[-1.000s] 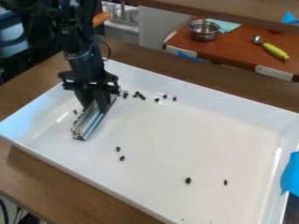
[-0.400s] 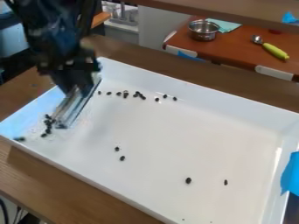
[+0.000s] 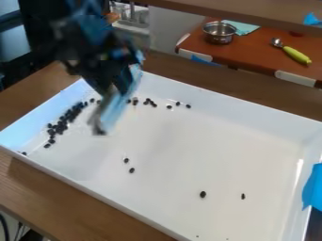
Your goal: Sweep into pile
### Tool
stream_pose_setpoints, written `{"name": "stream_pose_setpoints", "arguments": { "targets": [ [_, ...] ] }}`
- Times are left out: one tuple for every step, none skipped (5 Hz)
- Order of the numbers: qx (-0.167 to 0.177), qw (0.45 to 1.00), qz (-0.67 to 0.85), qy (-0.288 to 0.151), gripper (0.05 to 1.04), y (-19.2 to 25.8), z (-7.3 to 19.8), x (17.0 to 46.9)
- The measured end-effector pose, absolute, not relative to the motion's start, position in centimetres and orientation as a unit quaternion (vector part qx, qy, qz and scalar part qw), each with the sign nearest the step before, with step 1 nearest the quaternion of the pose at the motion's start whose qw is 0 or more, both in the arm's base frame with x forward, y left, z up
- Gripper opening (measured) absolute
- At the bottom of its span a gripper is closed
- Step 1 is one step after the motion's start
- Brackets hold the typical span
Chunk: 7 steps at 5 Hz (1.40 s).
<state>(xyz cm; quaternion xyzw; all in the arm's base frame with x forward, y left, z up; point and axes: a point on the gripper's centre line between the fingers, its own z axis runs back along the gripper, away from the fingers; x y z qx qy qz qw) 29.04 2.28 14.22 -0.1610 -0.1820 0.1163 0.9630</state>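
Observation:
Over the back left of the white tray [image 3: 182, 141] hangs the black gripper [image 3: 112, 89], shut on a long metallic bar [image 3: 114, 112] that slants down toward the tray floor. To the left of the bar, dark beans [image 3: 61, 126] lie in a slanting band near the tray's left wall. Several more beans [image 3: 149, 102] are strung out along the back. Two beans [image 3: 126, 160] lie left of the middle, and two others [image 3: 202, 194] toward the right front. Motion blurs the gripper and bar.
The tray rests on a brown wooden table [image 3: 75, 188]. Blue tape [image 3: 313, 188] covers its right rim. Behind, a metal pot [image 3: 219, 32] and a spoon with a yellow-green handle [image 3: 295, 54] lie on a reddish-brown surface, and a wooden ledge [image 3: 252, 14] crosses the top.
The gripper and bar first moved left toward the tray's left wall, then back right and up, uncovering the band of beans there.

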Motion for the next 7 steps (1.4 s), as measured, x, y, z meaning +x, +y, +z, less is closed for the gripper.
{"name": "stream_pose_setpoints", "arguments": {
  "targets": [
    [-0.164, 0.964, 0.111, -0.176, 0.349, -1.5, 13.0, 29.1],
    [-0.169, 0.964, 0.109, -0.174, 0.349, -5.1, 11.7, 29.7],
    [-0.154, 0.968, 0.123, -0.158, 0.349, -7.1, 10.0, 29.9],
    [-0.141, 0.971, 0.129, -0.144, 0.349, -8.7, 8.6, 30.3],
    [-0.125, 0.973, 0.129, -0.145, 0.349, -9.6, 7.3, 30.7],
    [-0.123, 0.973, 0.13, -0.145, 0.349, -10.1, 7.2, 30.8],
    [-0.119, 0.974, 0.126, -0.147, 0.349, -10.4, 7.2, 30.7]
  ]
}}
